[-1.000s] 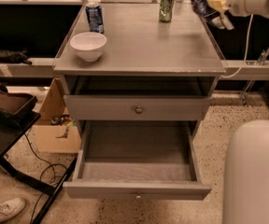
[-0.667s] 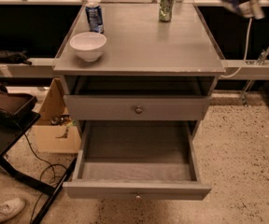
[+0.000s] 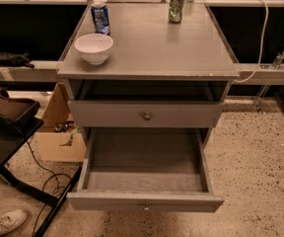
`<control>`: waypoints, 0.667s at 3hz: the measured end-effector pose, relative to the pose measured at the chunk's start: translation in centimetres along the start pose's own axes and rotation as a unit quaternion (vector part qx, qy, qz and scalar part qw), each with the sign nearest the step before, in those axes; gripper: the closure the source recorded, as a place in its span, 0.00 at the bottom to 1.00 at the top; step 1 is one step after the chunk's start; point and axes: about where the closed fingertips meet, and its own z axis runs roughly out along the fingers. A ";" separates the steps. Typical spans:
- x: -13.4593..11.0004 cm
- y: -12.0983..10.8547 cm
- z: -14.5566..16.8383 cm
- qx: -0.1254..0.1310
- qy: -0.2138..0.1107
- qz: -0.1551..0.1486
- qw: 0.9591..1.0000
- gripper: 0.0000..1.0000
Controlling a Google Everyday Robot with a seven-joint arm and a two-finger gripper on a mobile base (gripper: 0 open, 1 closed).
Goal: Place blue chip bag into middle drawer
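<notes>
Grey laminate makes up the wide, shallow middle drawer [image 3: 181,201], which stands pulled far out toward the camera, its flat front nearest and its plain grey floor showing between low side walls. A white shoe [image 3: 4,221] lies on the speckled floor [image 3: 250,162] at the near left corner. Just above and behind the open drawer, a like grey upper drawer [image 3: 107,115] is pushed in flush, with a small round metal knob [image 3: 147,116] at its middle. To the left of the cabinet sits a brown cardboard box [image 3: 58,137], with black cables [image 3: 38,164] trailing in front of it. On the flat grey surface [image 3: 157,43], a round white bowl [image 3: 93,47] stands near the front left edge; a blue-and-white drink can [image 3: 100,18] stands upright just behind it. A green drink can [image 3: 176,6] stands upright at the far edge, right of centre, well apart from both. The small dark-blue foil chip bag and the tool both lie outside this view, so I cannot tell whether the shut tool is holding anything.
</notes>
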 end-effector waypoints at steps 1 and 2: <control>-0.1 0.1 0.0 -0.001 -0.001 0.001 1.000 1.00; -2.1 2.0 -3.9 -0.035 -0.014 0.013 0.999 1.00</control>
